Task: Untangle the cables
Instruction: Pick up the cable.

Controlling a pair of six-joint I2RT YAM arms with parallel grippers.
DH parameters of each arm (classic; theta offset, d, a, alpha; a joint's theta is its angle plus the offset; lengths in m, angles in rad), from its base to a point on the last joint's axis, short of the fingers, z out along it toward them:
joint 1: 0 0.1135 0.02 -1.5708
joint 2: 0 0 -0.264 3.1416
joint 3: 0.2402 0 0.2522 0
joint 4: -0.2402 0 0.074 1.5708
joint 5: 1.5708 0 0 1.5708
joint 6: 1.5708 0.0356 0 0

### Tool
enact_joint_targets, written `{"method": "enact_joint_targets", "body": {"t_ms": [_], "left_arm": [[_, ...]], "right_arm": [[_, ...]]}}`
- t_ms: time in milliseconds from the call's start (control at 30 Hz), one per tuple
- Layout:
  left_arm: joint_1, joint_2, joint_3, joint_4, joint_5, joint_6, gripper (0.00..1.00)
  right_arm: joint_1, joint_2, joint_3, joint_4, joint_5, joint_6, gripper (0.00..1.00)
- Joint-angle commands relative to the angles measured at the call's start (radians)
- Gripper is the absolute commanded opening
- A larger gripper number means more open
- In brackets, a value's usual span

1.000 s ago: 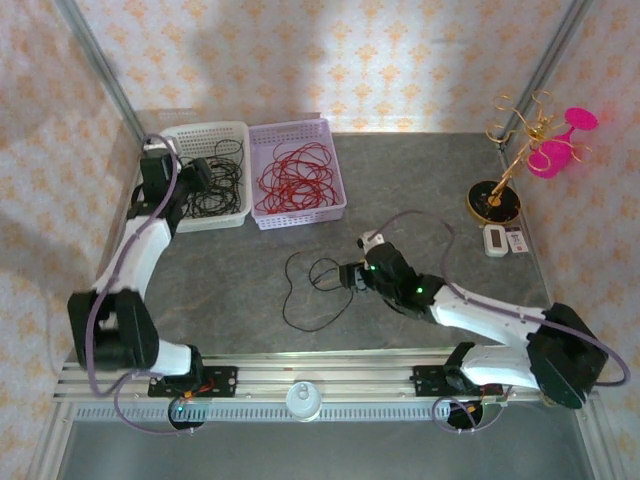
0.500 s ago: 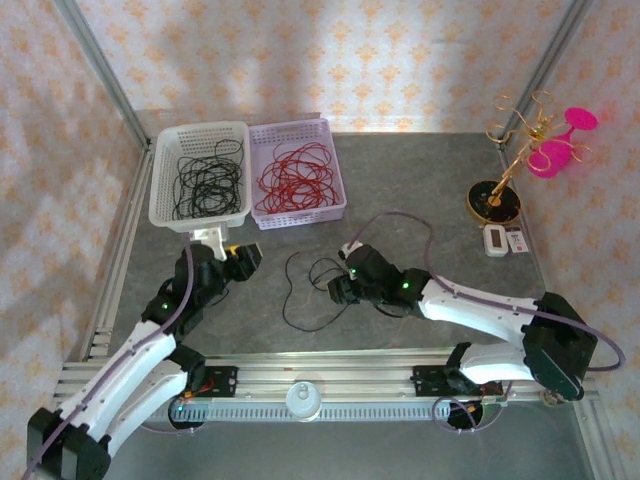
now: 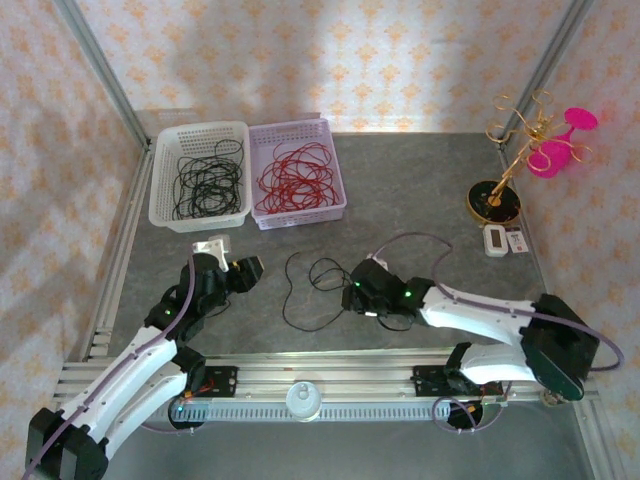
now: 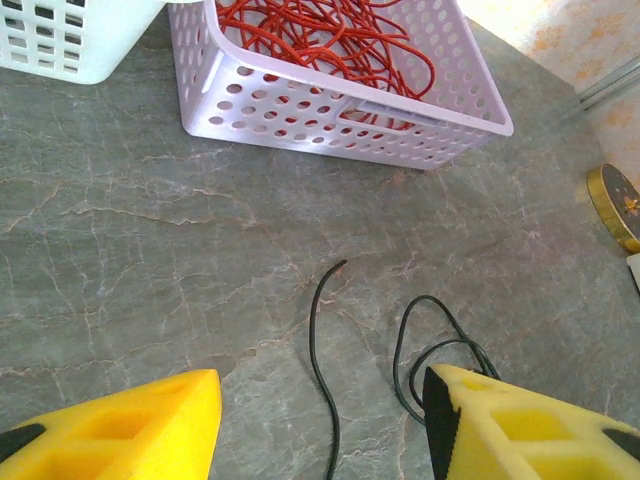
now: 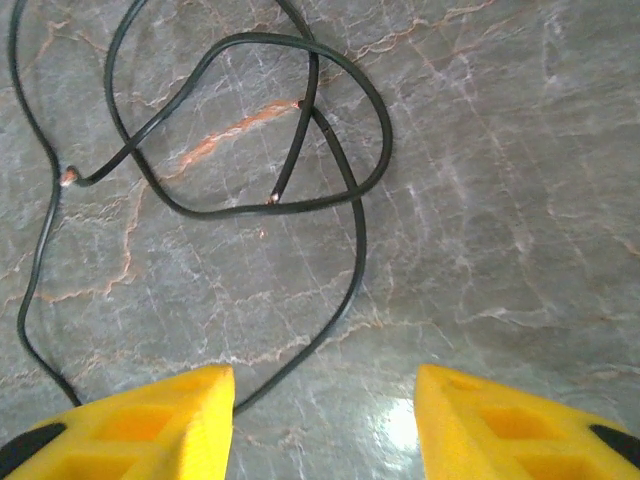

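Grey counter (image 3: 420, 200), black cable (image 3: 318, 275) loose mid-frame between left hand (image 4: 320, 400) and right hand (image 5: 325, 395), both half open and empty (nothing pinched); I'd lower each onto a separate strand, clear of the crossing

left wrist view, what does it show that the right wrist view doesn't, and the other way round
Only left wrist: the lilac basket of red cables, a white basket corner, a gold disc at the right edge. Only right wrist: the black cable in crossed loops with bare copper tips. Both: black cable on the grey table, plus open, empty left fingers and right fingers.
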Motion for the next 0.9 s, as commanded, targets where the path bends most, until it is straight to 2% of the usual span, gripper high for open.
{"method": "enact_joint_targets", "body": {"t_ms": [0, 233, 467, 600, 767, 867], "left_arm": [[-0.008, -0.015, -0.001, -0.009, -0.001, -0.006, 0.57], [-0.008, 0.004, -0.005, 0.007, -0.002, -0.006, 0.57], [-0.007, 0.020, 0.006, 0.012, -0.008, 0.030, 0.57], [-0.008, 0.025, 0.009, 0.020, -0.005, 0.030, 0.57], [-0.008, 0.004, 0.023, 0.003, 0.007, 0.043, 0.58], [-0.008, -0.008, 0.033, 0.013, 0.029, 0.054, 0.58]], "right_arm": [[0.003, 0.077, 0.050, 0.014, 0.028, 0.007, 0.46], [0.015, 0.194, 0.095, 0.005, 0.088, -0.010, 0.38], [0.046, 0.247, 0.069, 0.045, 0.084, 0.030, 0.30], [0.068, 0.267, 0.067, 0.066, 0.101, 0.055, 0.15], [0.074, 0.185, 0.084, -0.004, 0.212, 0.057, 0.00], [0.073, 0.073, 0.109, -0.063, 0.308, 0.011, 0.00]]}}
